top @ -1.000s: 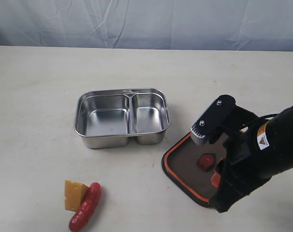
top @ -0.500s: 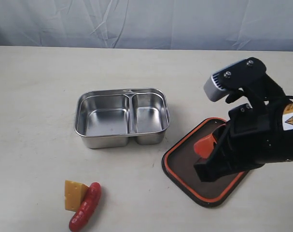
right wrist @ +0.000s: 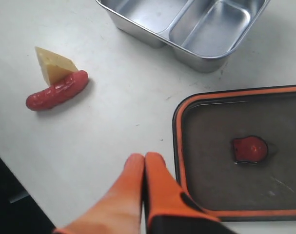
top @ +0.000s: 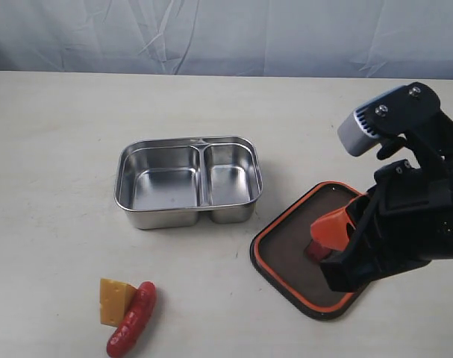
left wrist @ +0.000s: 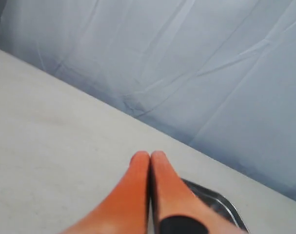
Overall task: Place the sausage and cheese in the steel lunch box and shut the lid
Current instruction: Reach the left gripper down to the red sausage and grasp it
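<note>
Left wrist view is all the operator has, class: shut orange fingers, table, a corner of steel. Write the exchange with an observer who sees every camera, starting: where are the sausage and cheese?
Observer: The sausage and the cheese lie touching on the table, outside the steel lunch box.
Operator: Anything in the box?
Observer: No, it shows only bare steel inside.
Operator: Where is the lid?
Observer: The lid lies off the box on the table, orange rim up, by the shut right gripper.
</note>
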Robot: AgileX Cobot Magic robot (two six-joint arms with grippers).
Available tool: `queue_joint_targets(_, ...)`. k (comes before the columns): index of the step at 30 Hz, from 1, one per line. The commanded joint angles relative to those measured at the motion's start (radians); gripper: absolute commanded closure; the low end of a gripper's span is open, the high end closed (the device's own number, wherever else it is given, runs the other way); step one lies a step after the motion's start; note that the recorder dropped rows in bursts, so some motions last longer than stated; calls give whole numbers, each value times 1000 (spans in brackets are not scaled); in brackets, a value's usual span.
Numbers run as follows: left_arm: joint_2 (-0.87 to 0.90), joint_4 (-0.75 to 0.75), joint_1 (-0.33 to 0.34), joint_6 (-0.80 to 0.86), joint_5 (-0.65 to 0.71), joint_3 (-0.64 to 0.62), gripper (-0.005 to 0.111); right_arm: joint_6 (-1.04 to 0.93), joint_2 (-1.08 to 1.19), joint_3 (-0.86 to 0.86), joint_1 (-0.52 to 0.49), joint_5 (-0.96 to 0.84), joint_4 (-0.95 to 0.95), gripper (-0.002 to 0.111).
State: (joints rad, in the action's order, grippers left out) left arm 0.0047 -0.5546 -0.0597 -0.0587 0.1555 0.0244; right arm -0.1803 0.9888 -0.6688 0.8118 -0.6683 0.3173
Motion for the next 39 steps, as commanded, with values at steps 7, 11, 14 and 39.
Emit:
queue_joint_targets(7,436,-28,-3,243,540,521,107,0,-6,4,6,-9,-19,108)
queue_joint_targets(11,727,27,-3,276,822,714,107,0,-6,4,6,-12,-19,108)
queue_joint_targets(14,863,68,-3,276,962,764,107,0,-6,4,6,-19,-19,108)
queue_joint_targets(39,1009,-375,-432,401,536,540,107,0,-6,4,6,-91,-20,108)
